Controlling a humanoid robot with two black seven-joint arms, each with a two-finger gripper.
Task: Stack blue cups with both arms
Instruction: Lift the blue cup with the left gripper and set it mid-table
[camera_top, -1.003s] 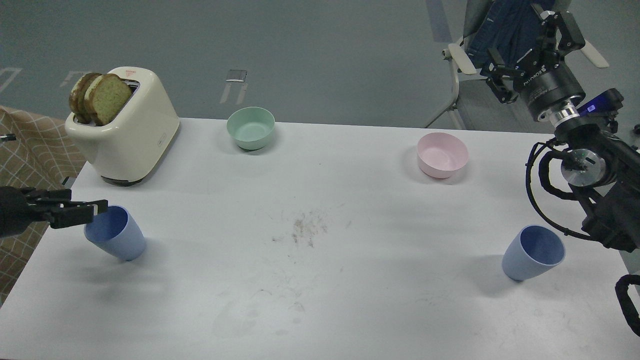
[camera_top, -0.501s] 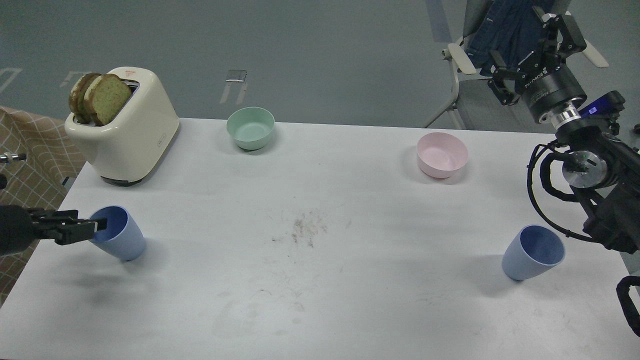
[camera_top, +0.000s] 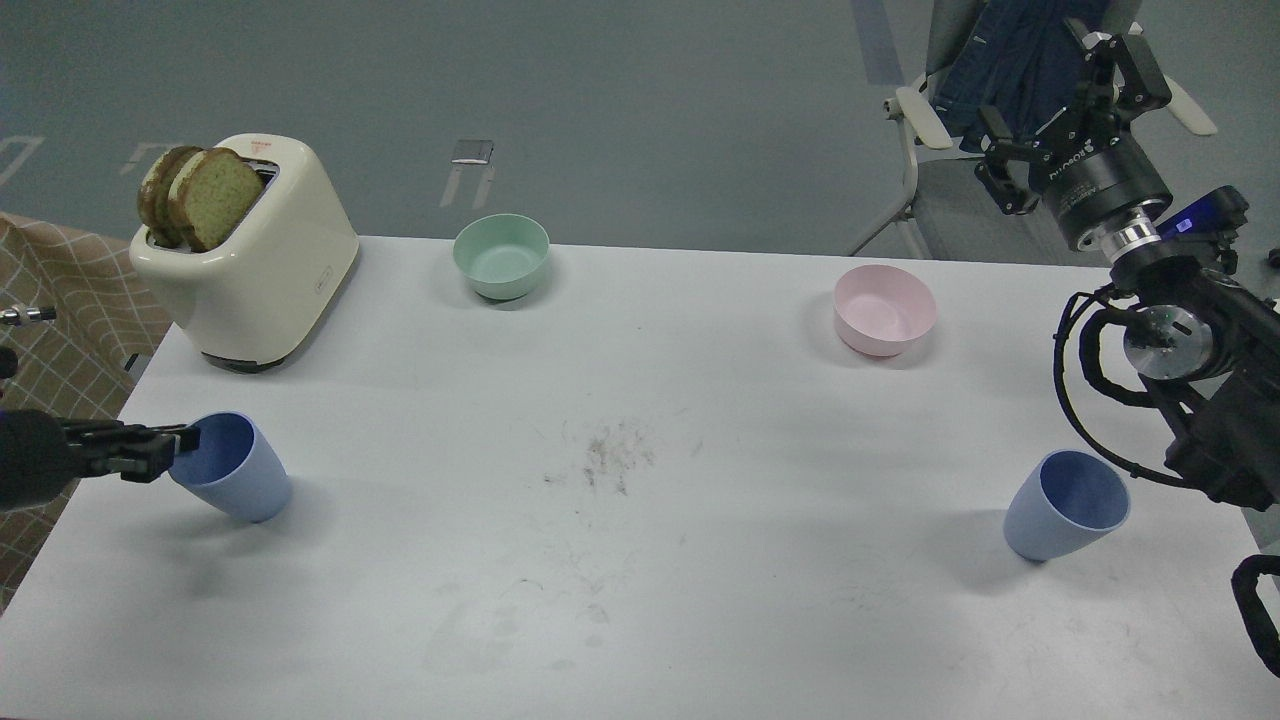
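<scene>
Two pale-blue cups stand on the white table (camera_top: 640, 560). The left cup (camera_top: 235, 470) is near the front left and stands upright. My left gripper (camera_top: 185, 440) comes in from the left at rim height, its tips at the cup's rim. It is seen side-on, so its fingers cannot be told apart. The right cup (camera_top: 1065, 505) stands at the front right, with nothing touching it. My right gripper (camera_top: 1050, 95) is open and empty, raised high beyond the table's far right corner, well away from that cup.
A cream toaster (camera_top: 250, 270) with bread slices stands at the back left. A mint-green bowl (camera_top: 501, 256) and a pink bowl (camera_top: 885, 310) stand along the back. A chair (camera_top: 950, 150) with blue cloth is behind the right gripper. A checked cloth (camera_top: 50, 300) lies left of the table.
My left gripper has dropped lower and drawn back slightly left, from above the left cup's rim to rim level. The right gripper has shifted slightly. Both cups have stayed put.
</scene>
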